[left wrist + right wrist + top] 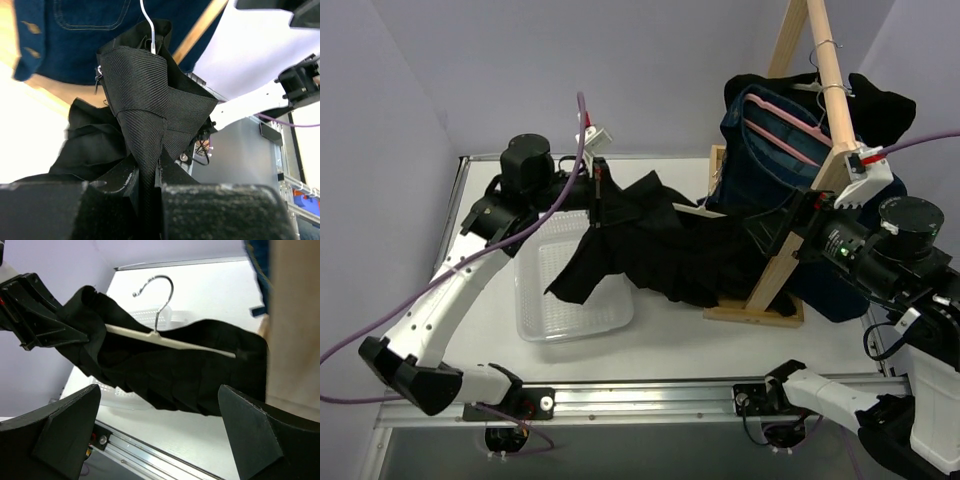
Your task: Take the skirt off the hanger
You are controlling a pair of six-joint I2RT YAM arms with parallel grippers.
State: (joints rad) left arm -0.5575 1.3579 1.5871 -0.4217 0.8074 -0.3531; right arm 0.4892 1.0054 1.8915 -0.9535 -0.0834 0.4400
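The black pleated skirt (665, 245) hangs in the air between the two arms, still threaded on the pale cream hanger (170, 342), whose metal hook (162, 295) points up. My left gripper (598, 205) is shut on the skirt's left end. In the left wrist view a fold of the twill fabric (145, 100) is pinched between the two fingers (120, 182). My right gripper (157, 395) stands wide open a short way before the skirt's right end, touching nothing. In the top view it (798, 215) sits by the wooden rack's leg.
A clear plastic bin (575, 300) lies on the table under the skirt's left end. A wooden rack (839, 171) at the right carries a blue denim garment (770, 165), a pink hanger (780, 125) and a black top (880, 100).
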